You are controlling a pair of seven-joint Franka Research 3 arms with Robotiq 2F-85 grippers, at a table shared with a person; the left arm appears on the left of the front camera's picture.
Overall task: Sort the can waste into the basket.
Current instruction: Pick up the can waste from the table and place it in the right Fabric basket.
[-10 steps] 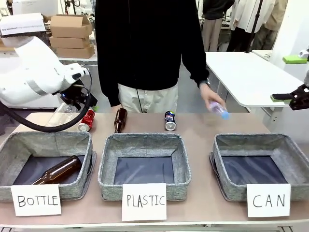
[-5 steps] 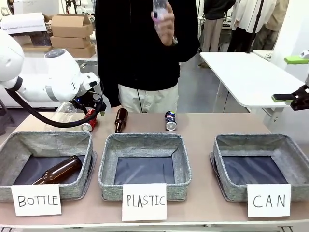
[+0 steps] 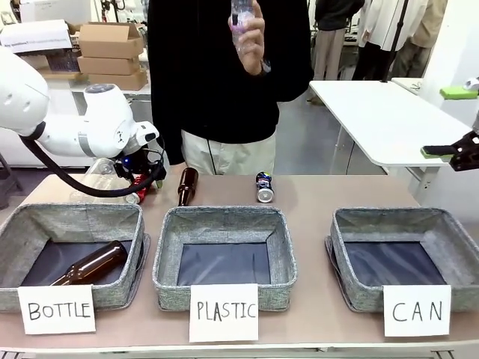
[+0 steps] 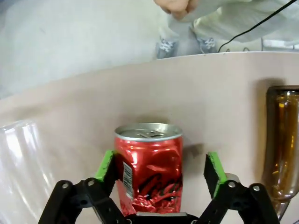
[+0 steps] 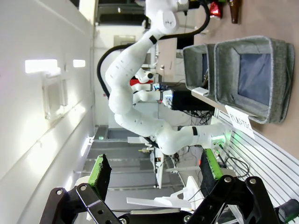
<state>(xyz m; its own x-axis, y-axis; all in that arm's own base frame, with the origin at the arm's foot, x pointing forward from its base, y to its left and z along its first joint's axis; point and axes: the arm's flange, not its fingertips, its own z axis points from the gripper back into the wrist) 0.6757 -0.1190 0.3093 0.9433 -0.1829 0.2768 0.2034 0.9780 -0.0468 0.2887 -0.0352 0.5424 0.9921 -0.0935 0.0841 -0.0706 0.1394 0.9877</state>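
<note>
Cans two, red can (image 4: pixel 148 170) between open left end effector (image 4: pixel 159 170) pads, blue can (image 3: pixel 263 187) apart

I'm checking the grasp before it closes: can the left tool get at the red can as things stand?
Probably yes. In the left wrist view the red can lies on its side between the open pads of the left tool, nothing between them; the brown bottle lies off to one side.

From the front my own left gripper (image 3: pixel 139 182) hides most of the dented red metal can (image 3: pixel 135 196), and my wrist picture's bottom edge crops its base.
</note>
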